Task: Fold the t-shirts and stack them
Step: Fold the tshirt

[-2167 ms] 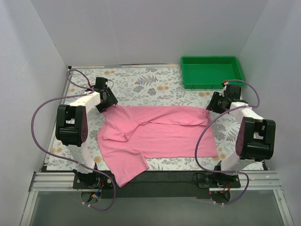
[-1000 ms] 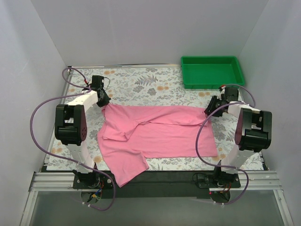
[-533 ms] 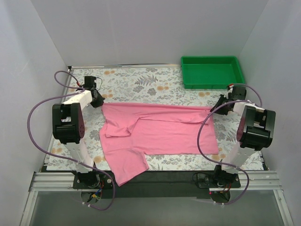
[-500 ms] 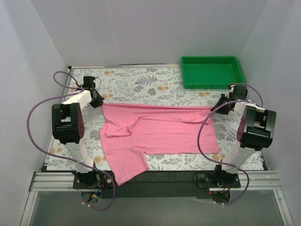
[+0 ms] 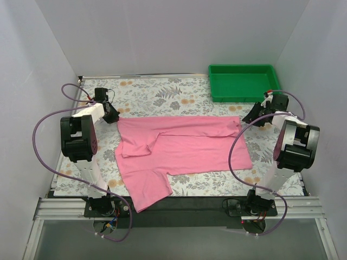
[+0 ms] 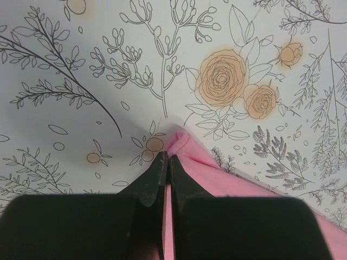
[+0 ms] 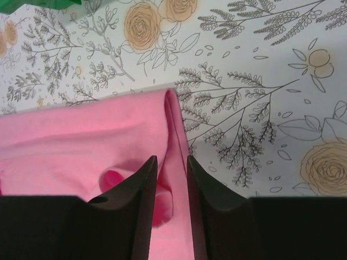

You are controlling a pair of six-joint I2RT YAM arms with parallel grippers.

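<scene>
Left end effector point(image 6: 165, 158) pinched onto t-shirt point(image 5: 184, 146) corner; right end effector point(image 7: 171, 160) — narrow gap — hovers just off opposite corner.

**Bright, even light; near jaws blurred**

Diffuse overhead light fills all 3 views without glare, and shadows on the desk point(image 5: 179, 97) are faint. In both wrist views the jaws blur at 6 o'clock, while the t-shirt point(image 5: 184, 146) and desk are sharp.
</scene>
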